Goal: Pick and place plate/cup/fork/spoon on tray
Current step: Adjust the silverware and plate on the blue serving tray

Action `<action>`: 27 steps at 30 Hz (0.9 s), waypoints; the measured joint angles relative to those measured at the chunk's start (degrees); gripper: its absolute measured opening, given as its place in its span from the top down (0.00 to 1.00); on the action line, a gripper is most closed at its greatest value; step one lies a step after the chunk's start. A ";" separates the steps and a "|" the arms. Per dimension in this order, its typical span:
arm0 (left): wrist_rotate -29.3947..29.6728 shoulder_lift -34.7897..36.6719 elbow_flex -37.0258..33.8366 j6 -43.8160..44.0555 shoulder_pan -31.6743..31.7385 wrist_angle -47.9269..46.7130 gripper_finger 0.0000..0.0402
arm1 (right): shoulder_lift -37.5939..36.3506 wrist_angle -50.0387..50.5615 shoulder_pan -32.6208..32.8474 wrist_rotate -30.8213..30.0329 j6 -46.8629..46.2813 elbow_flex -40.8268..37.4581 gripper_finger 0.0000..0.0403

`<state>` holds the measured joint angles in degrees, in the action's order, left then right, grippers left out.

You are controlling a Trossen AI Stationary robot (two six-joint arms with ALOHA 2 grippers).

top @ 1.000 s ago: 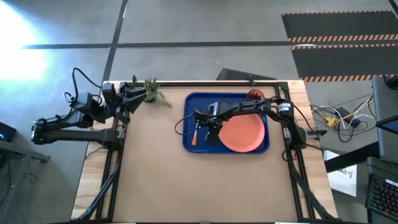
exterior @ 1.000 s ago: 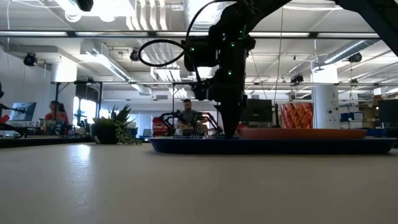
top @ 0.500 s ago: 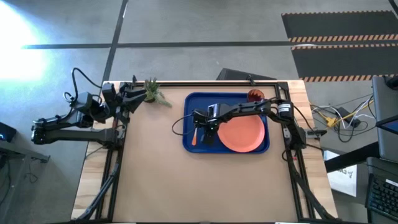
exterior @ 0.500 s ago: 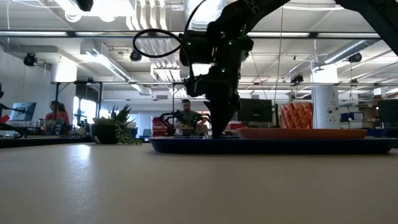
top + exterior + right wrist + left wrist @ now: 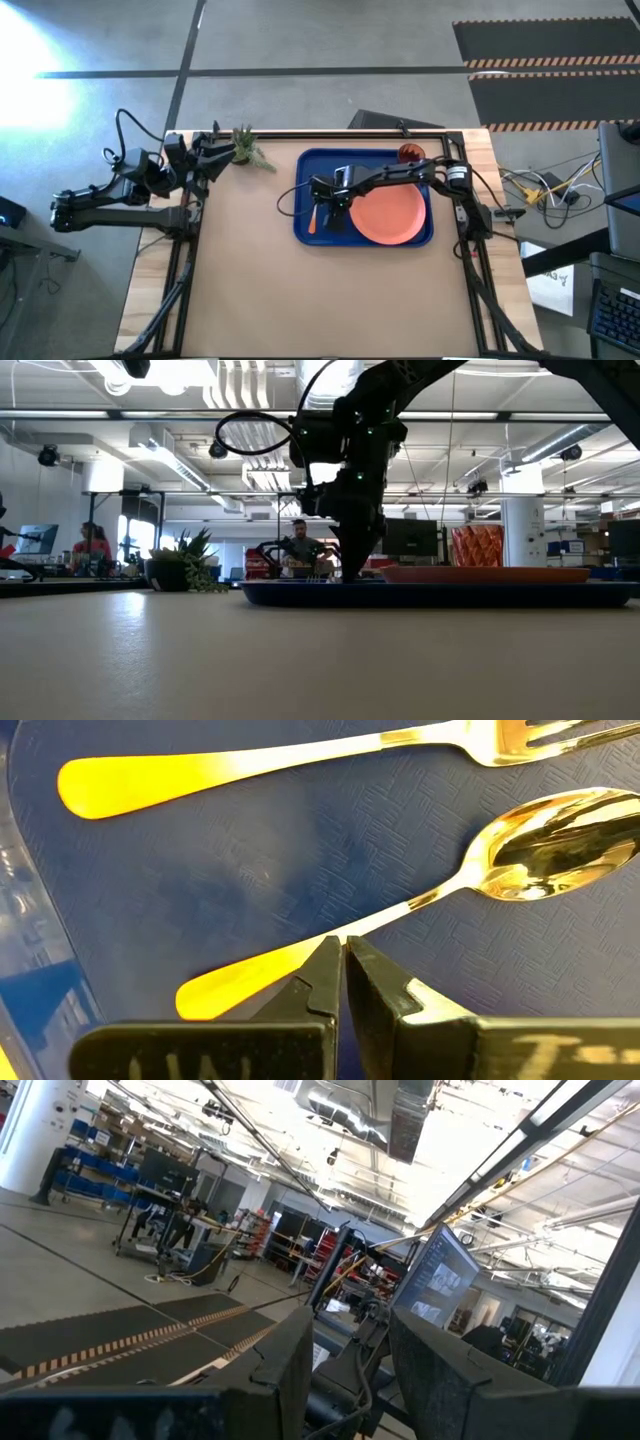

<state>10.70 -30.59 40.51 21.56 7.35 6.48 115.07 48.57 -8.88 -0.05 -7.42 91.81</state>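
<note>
spoon handle apparently under shut fingertips.

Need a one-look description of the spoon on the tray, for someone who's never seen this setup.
Find the large rectangular bright blue plastic tray. On its left part, beside the round salmon-pink plate, lie two slim orange-handled utensils. The spoon is the one with the rounded gold bowl, right at the shut right end effector; its neighbour, the fork, ends in tines.
</note>
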 joint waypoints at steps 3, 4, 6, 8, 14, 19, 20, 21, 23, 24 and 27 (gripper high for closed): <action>0.02 0.00 0.00 -0.85 0.00 0.00 0.71 | 0.69 0.03 -0.04 0.00 0.08 -0.14 0.98; 0.02 0.00 0.00 -1.23 0.02 0.02 0.71 | 1.22 0.02 -0.04 0.00 0.14 -0.15 0.98; 0.00 0.02 0.00 -1.31 0.00 0.02 0.71 | 2.03 0.18 -0.04 -0.02 0.18 -0.15 0.98; 0.02 0.00 0.00 -1.31 0.02 0.02 0.71 | 2.59 0.24 -0.02 0.00 0.64 -0.07 0.98; 0.00 0.02 0.00 -1.39 0.02 0.02 0.71 | 3.02 0.28 -0.02 0.06 0.75 0.02 0.98; 0.02 0.02 0.00 -1.42 0.02 0.02 0.71 | 2.40 -0.07 -0.04 0.04 -0.80 -0.13 0.98; 0.00 0.10 0.00 -1.44 0.00 0.00 0.71 | 2.38 -0.23 -0.04 0.04 -1.42 -0.17 0.98; 0.02 0.13 0.00 -1.44 0.02 0.00 0.71 | 2.38 -0.63 -0.04 0.04 -2.01 -0.17 0.98; 0.00 0.18 0.00 -1.46 0.00 0.02 0.71 | 2.38 -1.81 -0.04 0.04 -3.20 -0.17 0.98; 0.00 0.34 0.00 -1.46 0.02 0.00 0.71 | 2.38 -2.57 -0.04 0.03 -3.62 -0.19 0.98; 0.01 0.50 0.00 -1.49 0.02 0.01 0.71 | 2.40 -6.05 -0.04 0.03 -4.65 -0.22 0.98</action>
<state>10.71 -30.09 40.51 20.08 7.37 6.49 117.47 42.53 -8.93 -0.03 -12.07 91.59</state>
